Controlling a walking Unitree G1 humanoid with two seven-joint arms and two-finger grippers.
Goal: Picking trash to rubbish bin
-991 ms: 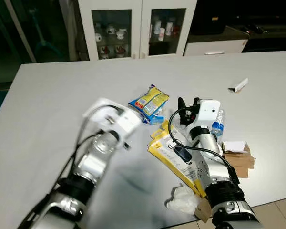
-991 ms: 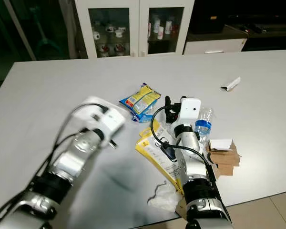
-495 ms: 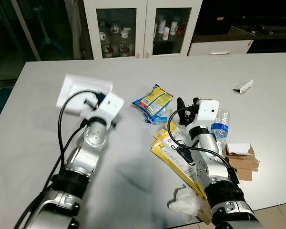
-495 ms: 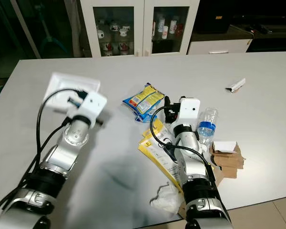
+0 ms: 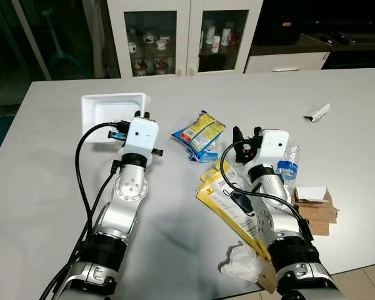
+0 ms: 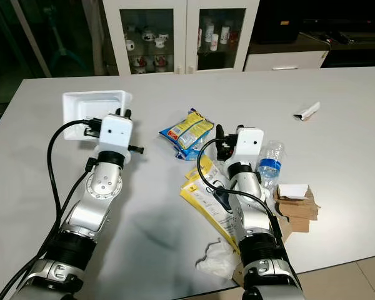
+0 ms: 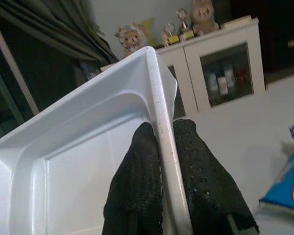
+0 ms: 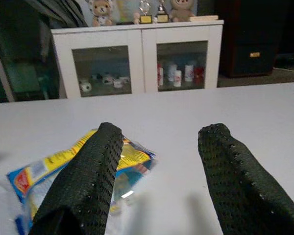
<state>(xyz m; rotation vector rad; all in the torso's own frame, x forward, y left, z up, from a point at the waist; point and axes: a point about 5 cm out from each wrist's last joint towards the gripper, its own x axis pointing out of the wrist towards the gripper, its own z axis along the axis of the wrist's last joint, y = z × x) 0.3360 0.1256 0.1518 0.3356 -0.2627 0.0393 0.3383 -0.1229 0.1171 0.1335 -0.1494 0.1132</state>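
Left gripper (image 7: 159, 147) is clamped on the rim of a white tray (image 5: 109, 112): one black finger inside the wall, the other outside, rim pinched tight between them. In the head views the tray is held up at about 10 o'clock above the grey table (image 5: 62, 187), tipped so its inside faces the camera, with the left arm reaching up to it from 7 o'clock.

Right gripper (image 8: 159, 147) hangs with its fingers (image 8: 88, 176) wide apart, nothing between them and touching nothing that shows. It points toward 12 o'clock just above the table, near the middle of the trash pile.

Trash on the table:
- blue and yellow snack packet (image 5: 199, 134), just ahead of the right gripper at about 11 o'clock from it, lying flat; through the right wrist camera it sits beyond the one finger.
- yellow and white flat sachets (image 5: 228, 203), under and beside the right forearm, fanned out toward 5 o'clock.
- clear plastic bottle (image 5: 286, 161) with blue label, lying just at 3 o'clock of the right wrist.
- brown cardboard pieces (image 5: 315, 209) with a white scrap on top, at 4 o'clock of the bottle.
- crumpled white tissue (image 5: 240, 265), near the table's front edge at 6 o'clock, beside the right elbow.
- small white wrapper (image 5: 317, 113), well apart from the rest at 2 o'clock.

White glass-door cabinet (image 5: 186, 34) stands behind the table at 12 o'clock.
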